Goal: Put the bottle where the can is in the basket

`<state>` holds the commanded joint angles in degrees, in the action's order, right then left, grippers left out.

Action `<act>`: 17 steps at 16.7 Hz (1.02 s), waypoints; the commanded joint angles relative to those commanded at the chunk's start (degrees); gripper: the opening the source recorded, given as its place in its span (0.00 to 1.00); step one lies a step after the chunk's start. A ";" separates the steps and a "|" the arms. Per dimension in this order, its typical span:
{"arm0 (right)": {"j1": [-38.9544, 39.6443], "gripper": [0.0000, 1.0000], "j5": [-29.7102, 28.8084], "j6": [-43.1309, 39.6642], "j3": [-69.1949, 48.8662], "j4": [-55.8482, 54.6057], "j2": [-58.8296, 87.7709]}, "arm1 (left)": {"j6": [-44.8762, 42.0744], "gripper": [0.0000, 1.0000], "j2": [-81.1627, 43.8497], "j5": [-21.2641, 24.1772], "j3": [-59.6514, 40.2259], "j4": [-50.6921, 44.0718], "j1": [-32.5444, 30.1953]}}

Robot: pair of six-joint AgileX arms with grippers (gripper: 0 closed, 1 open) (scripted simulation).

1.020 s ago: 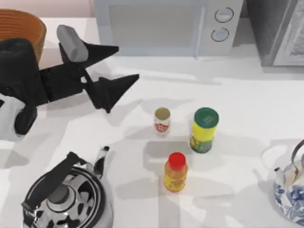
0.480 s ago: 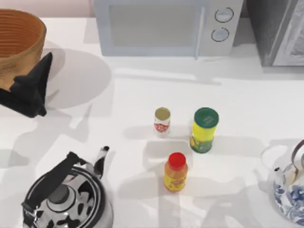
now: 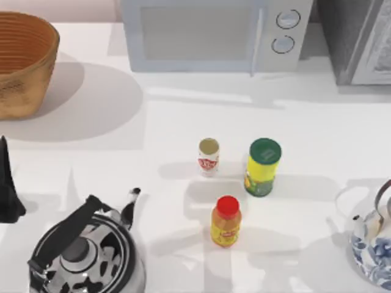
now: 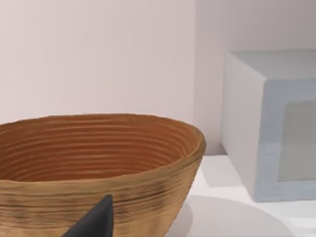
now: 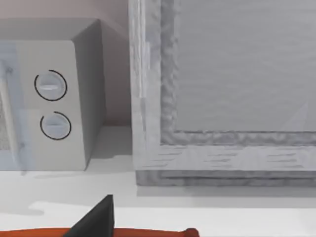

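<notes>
Left gripper [image 3: 7, 189]: a dark wedge at the top view's left edge, over the table [image 3: 183, 122] between the wicker basket [image 3: 24, 61] and the cow-patterned kettle [image 3: 85, 250]; cannot tell whether released or clenched. Seen from the left wrist as a black tip [image 4: 96, 219] just in front of the basket's outer wall [image 4: 98, 197], with the ribbed orange-brown bowl and a pale microwave [image 4: 266, 143] beyond. Right gripper [image 5: 96, 217]: a dark tip before the microwave's two dials [image 5: 52, 106] and a grey cabinet [image 5: 222, 98]; grip state likewise impossible to tell, with an orange-red strip [image 5: 148, 232] beside it too cut off to name. Well apart from the left gripper, near the table's middle: the can [image 3: 208, 155], short, upright, red-and-white label, pale top, standing on the table and far from the basket at the far left corner. Just to the can's right, not touching: a taller yellow container with a green lid [image 3: 263, 166]. Nearer the front edge, between those two: the bottle [image 3: 226, 221], yellow-orange with a red cap, upright, apart from both. At the right edge: a blue-and-white kettle [image 3: 372, 244]. Along the back: the microwave [image 3: 214, 33], then the grey cabinet [image 3: 354, 36] at the right corner.
</notes>
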<state>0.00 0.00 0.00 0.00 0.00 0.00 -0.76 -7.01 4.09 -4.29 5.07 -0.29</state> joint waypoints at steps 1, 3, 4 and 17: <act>0.00 1.00 0.00 0.00 0.00 0.00 0.00 | 0.25 1.00 2.67 -1.50 1.55 -1.82 0.10; 0.00 1.00 0.00 0.00 0.00 0.00 0.00 | 0.64 1.00 6.05 -3.51 3.67 -4.32 0.25; 0.00 1.00 0.00 0.00 0.00 0.00 0.00 | 0.74 1.00 6.82 -3.97 4.17 -4.91 0.28; 0.00 1.00 0.00 0.00 0.00 0.00 0.00 | -3.36 1.00 -9.23 3.56 5.96 7.96 8.72</act>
<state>0.00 0.00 0.00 0.00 0.00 0.00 -4.13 -16.24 7.65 1.66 13.03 8.43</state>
